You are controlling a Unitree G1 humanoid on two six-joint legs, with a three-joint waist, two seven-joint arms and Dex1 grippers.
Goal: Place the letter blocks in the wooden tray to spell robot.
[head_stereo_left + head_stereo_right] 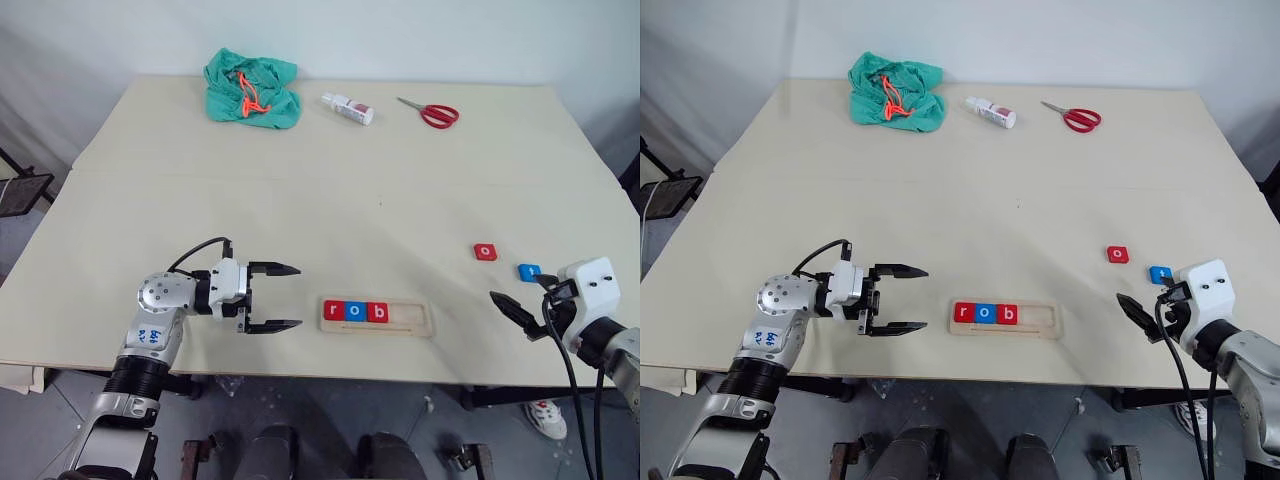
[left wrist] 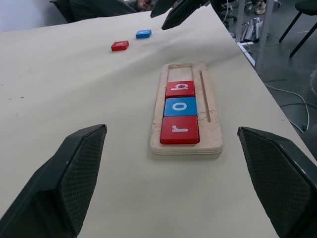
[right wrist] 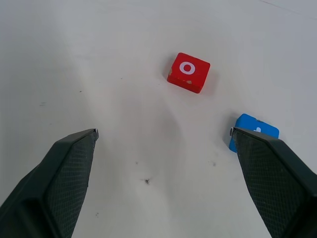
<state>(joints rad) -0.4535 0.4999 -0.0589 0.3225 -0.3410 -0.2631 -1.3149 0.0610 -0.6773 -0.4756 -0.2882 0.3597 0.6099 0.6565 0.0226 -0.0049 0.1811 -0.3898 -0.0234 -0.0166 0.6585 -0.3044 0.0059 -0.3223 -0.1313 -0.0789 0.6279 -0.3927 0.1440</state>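
Table (image 1: 330,190) surface, pale and wide, is carrying everything, with a green cloth (image 1: 252,90), a small white bottle (image 1: 347,108) and red scissors (image 1: 430,112) lying along its far side. Near the front edge the wooden tray (image 1: 378,317) is lying lengthwise, holding a red r block (image 1: 333,310), a blue o block (image 1: 354,311) and a red b block (image 1: 376,312) side by side at its left end, while its right part is sitting unfilled. Left gripper (image 1: 283,297) is hovering just left of the tray, pointing at it, jaws spread wide and holding nothing. Right gripper (image 1: 527,297) is also gaping wide and unloaded near the front right corner. Beyond it a red o block (image 1: 485,251) is lying apart, and a blue block (image 1: 529,271), probably the t, is sitting right beside one finger.
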